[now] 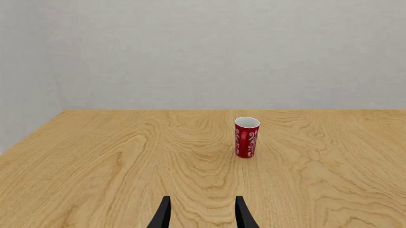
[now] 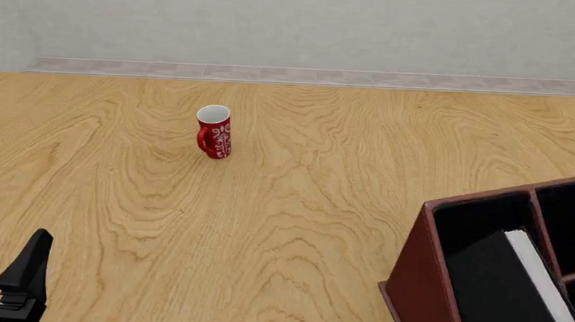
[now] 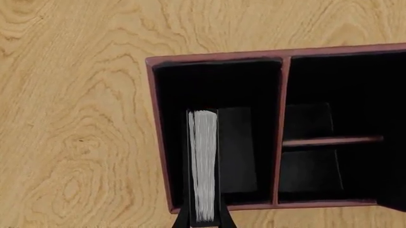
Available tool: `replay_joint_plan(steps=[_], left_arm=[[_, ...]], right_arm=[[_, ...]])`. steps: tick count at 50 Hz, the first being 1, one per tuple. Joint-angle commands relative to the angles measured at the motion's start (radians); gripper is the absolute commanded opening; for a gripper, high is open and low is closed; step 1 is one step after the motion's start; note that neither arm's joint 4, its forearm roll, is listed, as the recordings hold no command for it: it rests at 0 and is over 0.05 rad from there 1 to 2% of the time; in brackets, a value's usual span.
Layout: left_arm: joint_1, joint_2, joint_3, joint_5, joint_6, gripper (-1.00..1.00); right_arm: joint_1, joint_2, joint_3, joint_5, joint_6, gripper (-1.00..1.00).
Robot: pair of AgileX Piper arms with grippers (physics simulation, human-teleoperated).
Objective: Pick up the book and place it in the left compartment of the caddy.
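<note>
Bench [image 2: 295,227] is the biggest thing here, light wood grain, w/ the caddy [image 2: 410,283] at its near right corner in front view, only partly in frame. Caddy is a reddish-brown box w/ black lining; its left compartment [image 3: 219,85] sits btwn outer left wall and a divider, and it's the largest section, so prob. the only one roomy enough for the book. Book [image 3: 204,164] is inside/over that compartment, page edge up toward the right wrist cam, leaning in front view w/ white pages showing. Right end effector [image 3: 204,222] is closed narrow on the book's near end, dark fingers either side of the page block – likely holding it by the edge so it can go in upright w/o fouling the walls. Can't tell if the book's bottom touches the caddy floor yet. Red mug [image 2: 214,131] stands upright mid-bench, well apart from caddy, not part of the job. Left end effector [image 1: 201,213] is parked low near the bench's near left, fingers apart, empty. Views: only right wrist shows the grip; only left wrist shows left fingers' gap; front view doesn't show the right end effector at all.
</note>
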Motion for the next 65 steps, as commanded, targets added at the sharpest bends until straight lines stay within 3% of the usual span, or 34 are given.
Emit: replay_joint_plan(steps=[1,2,34,65], left_arm=[[0.0,-0.002,0.0,0.001,0.0,1.0],[0.0,-0.001,0.0,0.001,0.0,1.0],[0.0,-0.002,0.0,0.001,0.0,1.0],[0.0,-0.002,0.0,0.001,0.0,1.0]], right_arm=[[-0.004,-0.005,-0.002,0.0,0.022,-1.0],[-0.01,-0.006,0.001,0.0,0.018,1.0],[-0.01,-0.005,-0.028,0.0,0.003,1.0],[0.001,-0.018,-0.216,0.0,-0.049,1.0]])
